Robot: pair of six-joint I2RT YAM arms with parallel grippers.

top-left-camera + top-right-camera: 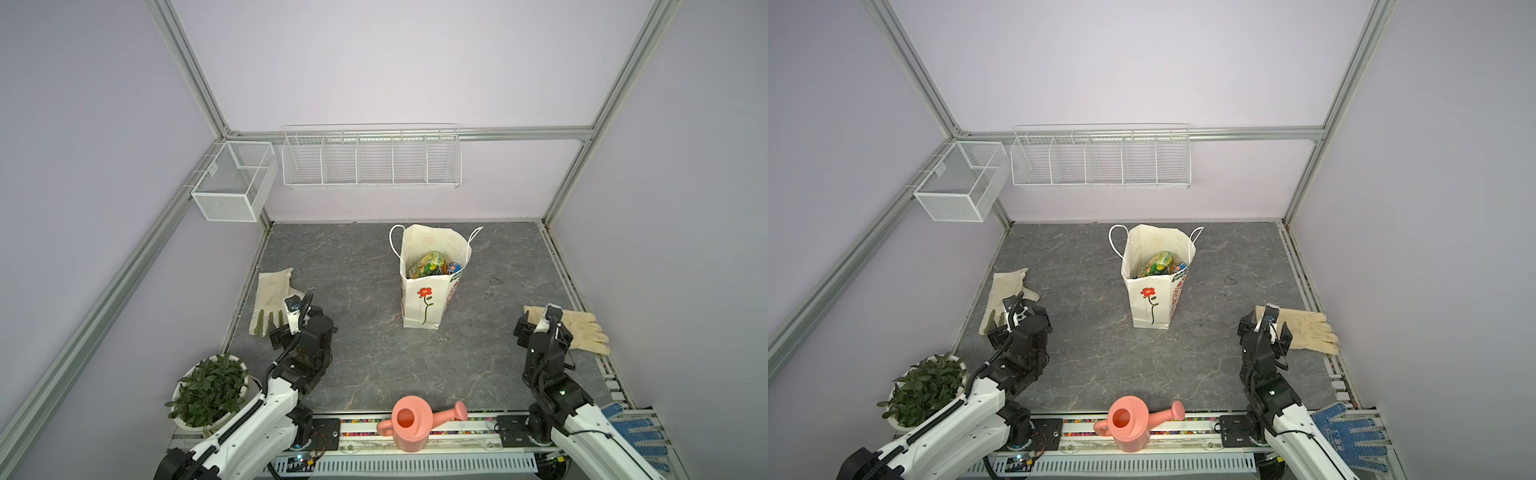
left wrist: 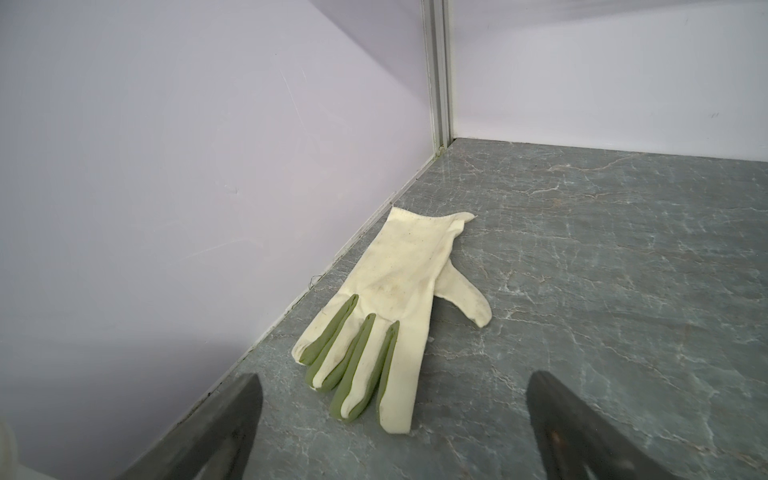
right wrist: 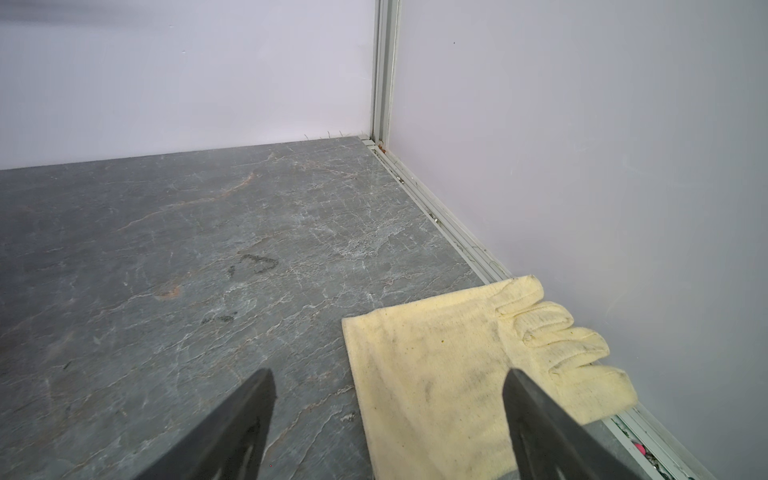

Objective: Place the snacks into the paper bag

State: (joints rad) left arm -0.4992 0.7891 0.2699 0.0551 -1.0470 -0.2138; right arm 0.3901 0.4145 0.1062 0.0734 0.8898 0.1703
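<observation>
Lower left in both top views: left claw (image 2: pixel 392 386) spread wide, gripping nothing, poised over a green-fingered glove (image 2: pixel 399 282). Centre: bag (image 1: pixel 413 316) upright on the surface (image 1: pixel 353 365), mouth open, snacks (image 1: pixel 432 264) piled inside, none spotted loose outside it. Right edge: right claw (image 3: pixel 390 374) likewise wide and empty, partly over a yellow glove (image 3: pixel 436 365). Looks like packing done, or nearly. Best now: scan the surface once more for a stray packet, leave both gloves alone, keep both claws away from the bag's thin walls and cord handles, easily tipped by a nudge by the look of it. If parking, pull straight back, no sweeping across the middle.
</observation>
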